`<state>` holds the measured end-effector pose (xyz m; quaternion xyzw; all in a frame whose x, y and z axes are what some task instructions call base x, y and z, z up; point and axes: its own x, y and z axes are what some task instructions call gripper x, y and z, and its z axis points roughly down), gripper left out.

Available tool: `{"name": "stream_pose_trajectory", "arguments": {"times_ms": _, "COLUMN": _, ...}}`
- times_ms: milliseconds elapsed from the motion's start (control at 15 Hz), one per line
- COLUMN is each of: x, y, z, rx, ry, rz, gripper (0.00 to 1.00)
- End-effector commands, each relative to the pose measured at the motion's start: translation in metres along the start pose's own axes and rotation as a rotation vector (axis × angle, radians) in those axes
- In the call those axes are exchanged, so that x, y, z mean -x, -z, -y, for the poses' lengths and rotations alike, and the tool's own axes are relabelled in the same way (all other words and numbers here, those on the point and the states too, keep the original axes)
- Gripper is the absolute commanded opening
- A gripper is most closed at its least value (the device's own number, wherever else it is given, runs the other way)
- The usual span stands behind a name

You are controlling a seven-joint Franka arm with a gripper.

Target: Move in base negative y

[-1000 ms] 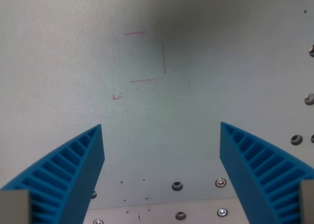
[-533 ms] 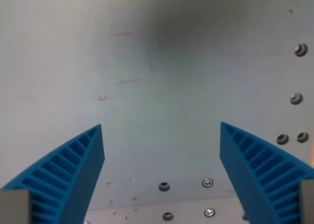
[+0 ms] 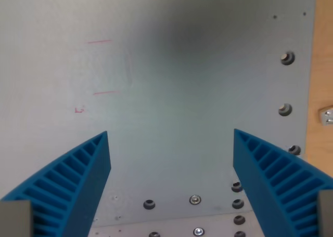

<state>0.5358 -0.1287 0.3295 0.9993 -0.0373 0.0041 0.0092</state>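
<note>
The gripper stands wide apart and empty — its two blue ribbed fingers frame the lower corners of the wrist view with nothing between them. Beneath lies a pale grey metal plate, flat and bare apart from faint red pen marks towards the wrist view's left. A column of bolts runs down the plate's edge at the wrist view's right, with further screw holes along the bottom. Beyond that edge a strip of wooden tabletop shows, carrying a small metal fitting (cut off by the frame, type not determinable).

The task involves no object; it is a pure translation of the arm.

Risk assessment: height above the plate cannot be judged from this view. Should the travel dip, a fingertip could catch a bolt head. The frame is soft — motion blur is probable.
</note>
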Motion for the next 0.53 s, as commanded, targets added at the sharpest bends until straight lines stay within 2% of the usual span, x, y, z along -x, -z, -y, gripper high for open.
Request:
{"name": "stream_pose_trajectory", "arguments": {"times_ms": 67, "x": -0.01, "y": 0.002, "z": -0.016, "rx": -0.011, "ry": 0.014, "rz": 0.015, "gripper": 1.0}}
{"name": "stream_pose_trajectory", "arguments": {"times_ms": 533, "x": -0.016, "y": 0.0, "z": -0.051, "rx": -0.011, "ry": 0.014, "rz": 0.015, "gripper": 1.0}}
